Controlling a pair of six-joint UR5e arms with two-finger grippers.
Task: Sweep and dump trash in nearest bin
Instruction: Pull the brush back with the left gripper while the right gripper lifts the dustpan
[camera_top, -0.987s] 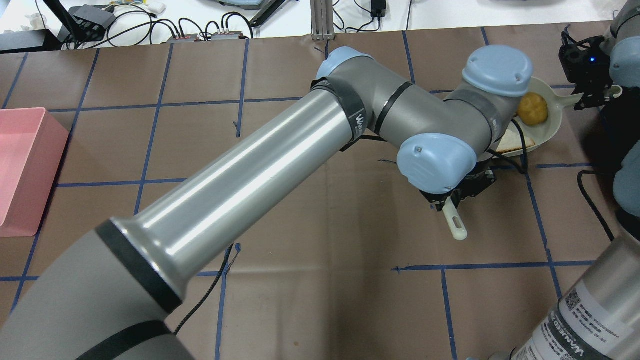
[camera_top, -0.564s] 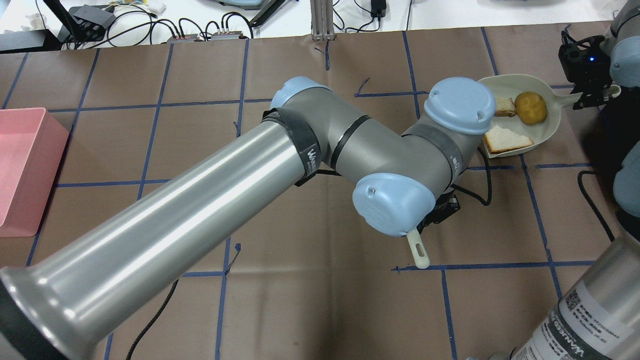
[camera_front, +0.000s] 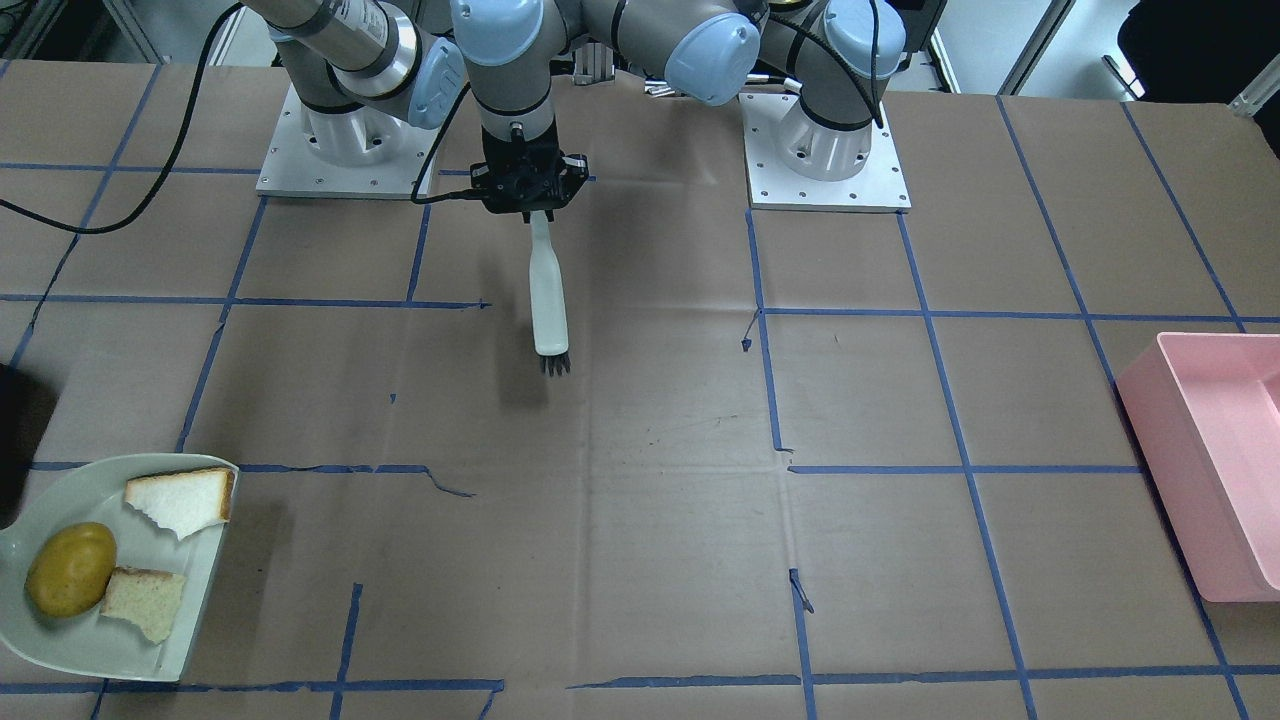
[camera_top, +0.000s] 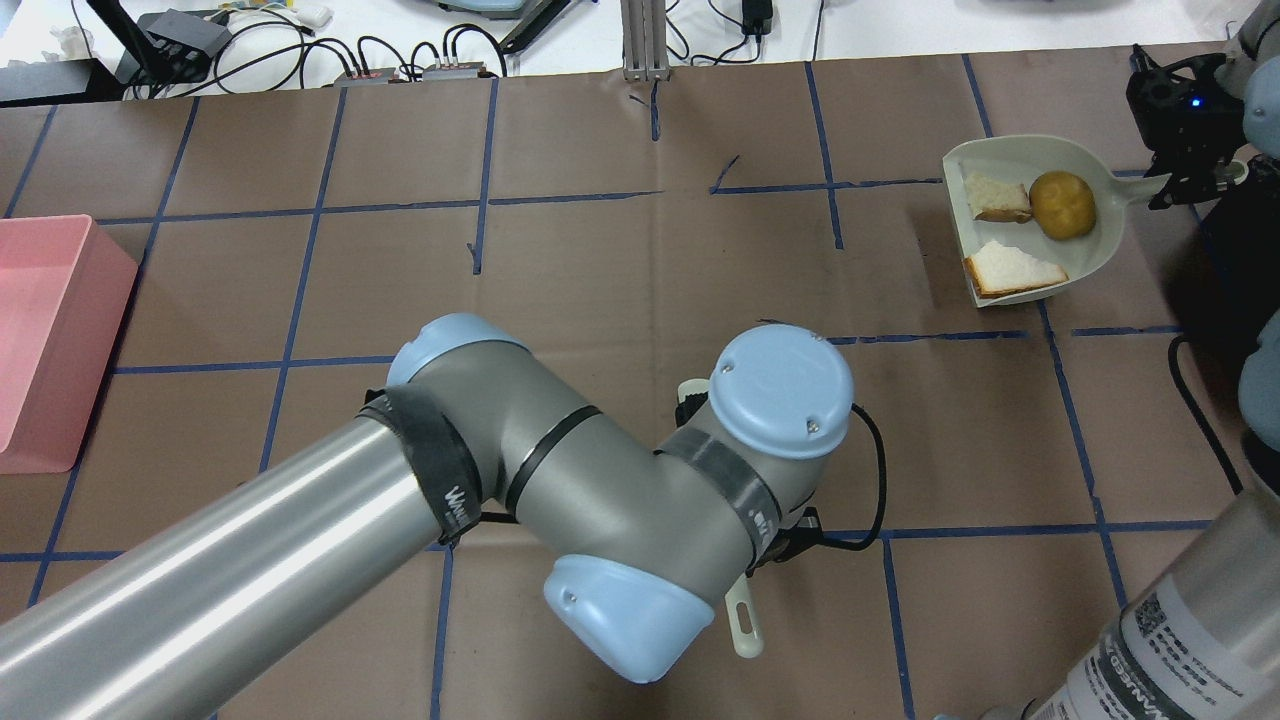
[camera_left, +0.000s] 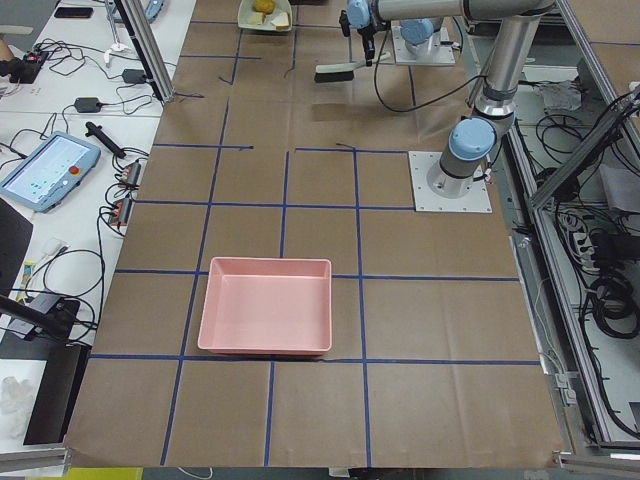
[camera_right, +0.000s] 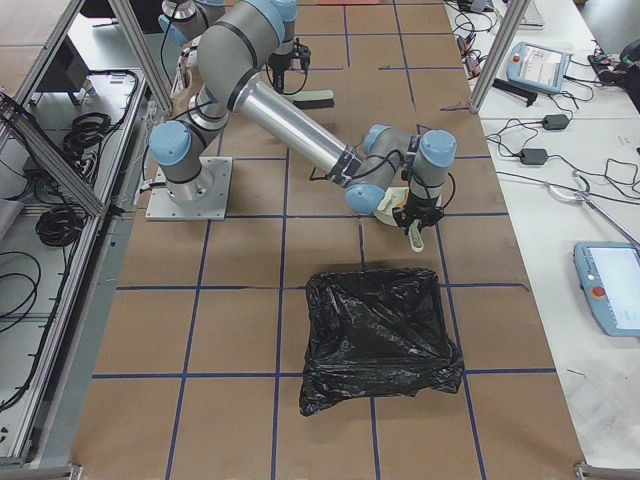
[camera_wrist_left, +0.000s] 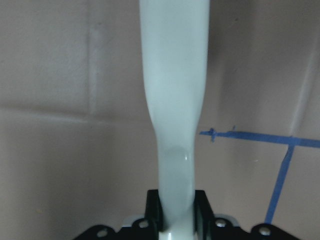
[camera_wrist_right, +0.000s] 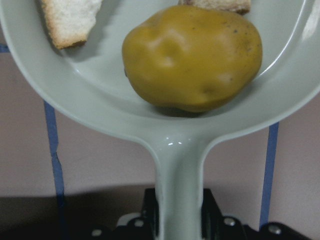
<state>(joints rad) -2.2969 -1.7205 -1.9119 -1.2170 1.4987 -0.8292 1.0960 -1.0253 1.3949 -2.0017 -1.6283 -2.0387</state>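
My right gripper (camera_top: 1195, 172) is shut on the handle of a pale green dustpan (camera_top: 1095, 250) at the far right of the table. In the pan lie the yellow potato-like piece (camera_top: 1062, 205) and two white bread pieces (camera_top: 995, 197) (camera_top: 1010, 270). The right wrist view shows the potato (camera_wrist_right: 192, 57) close to the pan's handle (camera_wrist_right: 177, 190). My left gripper (camera_front: 527, 185) is shut on a white-handled brush (camera_front: 548, 300) with black bristles, held over the table's middle near the robot, well away from the pan (camera_front: 70, 640). In the overhead view my own arm hides this gripper.
A black trash bag bin (camera_right: 375, 335) lies on the table's right end, close to the dustpan. A pink bin (camera_top: 50, 340) sits at the table's far left. Cables and devices lie along the far edge (camera_top: 400, 60).
My left arm has drawn back toward the robot with the brush, away from the dustpan. The pan and all its trash now show, and the pan has shifted slightly farther away.
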